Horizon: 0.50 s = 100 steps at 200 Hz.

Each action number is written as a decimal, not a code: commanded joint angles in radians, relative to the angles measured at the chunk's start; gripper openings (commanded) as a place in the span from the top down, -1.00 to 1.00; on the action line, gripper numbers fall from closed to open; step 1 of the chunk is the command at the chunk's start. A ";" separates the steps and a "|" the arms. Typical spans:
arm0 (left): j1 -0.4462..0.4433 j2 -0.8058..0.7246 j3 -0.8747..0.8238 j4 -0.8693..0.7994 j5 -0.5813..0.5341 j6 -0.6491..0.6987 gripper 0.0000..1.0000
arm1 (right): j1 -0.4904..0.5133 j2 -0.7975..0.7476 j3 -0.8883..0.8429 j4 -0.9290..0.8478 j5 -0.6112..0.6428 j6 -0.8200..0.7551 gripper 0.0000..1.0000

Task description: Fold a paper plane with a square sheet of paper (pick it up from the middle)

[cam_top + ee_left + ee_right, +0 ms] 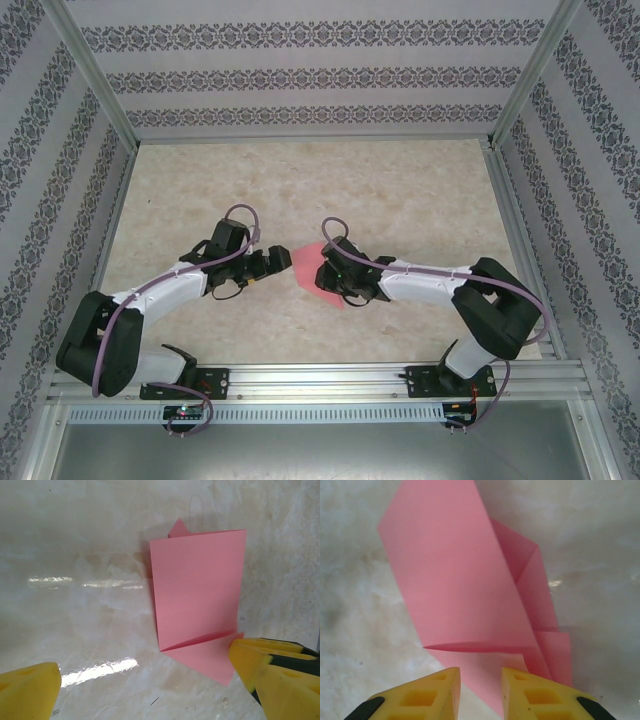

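Creased pink paper (folded oblong) on glossy marbled table

My table is pale marbled stuff w/ glare streaks. Patterned walls stand at its far & side edges. Alu rail runs along its near edge.

From above, you see the folded pink-red sheet of paper lying mid-table on the beige marbled tabletop. The left gripper points at its left edge, just beside it. The right gripper sits over its right part, hiding it. Black-and-white arms trail lilac cables; patterned walls enclose the table.
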 commanded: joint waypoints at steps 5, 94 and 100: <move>-0.026 0.015 -0.005 0.067 0.023 -0.028 -0.99 | -0.020 0.024 -0.042 0.061 0.015 0.025 0.43; -0.131 0.127 -0.007 0.224 0.126 -0.138 -0.89 | -0.129 0.038 -0.257 0.366 -0.167 0.105 0.44; -0.138 0.140 -0.002 0.228 0.128 -0.145 -0.88 | -0.138 0.040 -0.269 0.386 -0.180 0.110 0.44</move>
